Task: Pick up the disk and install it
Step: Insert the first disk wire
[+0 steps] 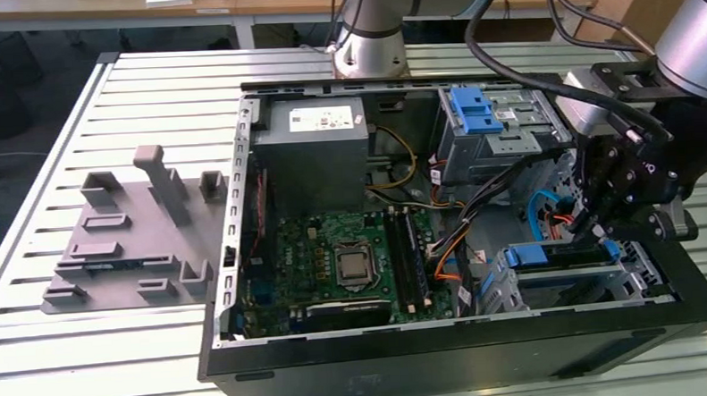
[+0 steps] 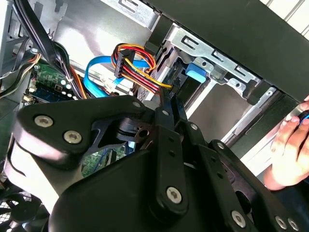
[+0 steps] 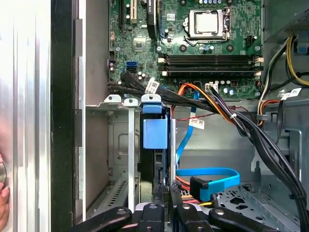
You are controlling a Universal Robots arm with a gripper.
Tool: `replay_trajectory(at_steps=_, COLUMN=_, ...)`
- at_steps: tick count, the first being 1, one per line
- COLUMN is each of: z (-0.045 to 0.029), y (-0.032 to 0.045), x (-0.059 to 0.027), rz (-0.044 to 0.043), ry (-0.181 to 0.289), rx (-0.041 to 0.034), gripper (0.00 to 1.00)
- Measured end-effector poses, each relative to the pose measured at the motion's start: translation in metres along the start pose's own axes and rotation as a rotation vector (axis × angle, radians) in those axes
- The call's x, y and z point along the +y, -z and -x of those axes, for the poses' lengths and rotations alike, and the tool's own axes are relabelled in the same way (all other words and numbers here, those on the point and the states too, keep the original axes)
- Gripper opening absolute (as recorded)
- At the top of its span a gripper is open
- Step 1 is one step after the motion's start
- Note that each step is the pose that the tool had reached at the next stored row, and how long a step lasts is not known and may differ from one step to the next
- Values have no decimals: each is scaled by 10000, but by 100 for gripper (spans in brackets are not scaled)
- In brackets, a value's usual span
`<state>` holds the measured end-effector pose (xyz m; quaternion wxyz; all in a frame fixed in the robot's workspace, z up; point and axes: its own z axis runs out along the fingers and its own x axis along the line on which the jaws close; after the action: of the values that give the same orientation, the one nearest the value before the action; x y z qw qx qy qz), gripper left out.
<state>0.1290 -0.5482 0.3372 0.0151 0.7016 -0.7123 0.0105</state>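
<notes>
The disk (image 1: 556,255) stands on edge in the metal bay at the case's front corner, on the exterior view's right, with its blue rails showing. In the first wrist view the disk (image 3: 155,133) is seen end-on, a dark slab with a blue rail tab, between the bay's metal walls. My gripper (image 1: 602,230) hangs just above that bay. Its fingers (image 3: 160,192) are drawn together on the disk's near edge. In the second wrist view the gripper (image 2: 169,101) points at the blue tab of the disk (image 2: 195,72).
The open computer case (image 1: 456,359) holds a motherboard (image 1: 345,261), a grey power-supply box (image 1: 313,155) and an upper cage with a blue latch (image 1: 481,112). Blue and orange cables (image 3: 212,179) lie beside the bay. A person's hand (image 2: 289,145) rests outside the case. A grey fixture (image 1: 129,235) sits on the exterior view's left.
</notes>
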Motion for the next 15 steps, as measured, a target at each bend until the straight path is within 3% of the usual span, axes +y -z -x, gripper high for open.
replay_trajectory(at_steps=15, z=-20, y=-41, x=-1, rz=1, ry=1, rx=-83, gripper=17)
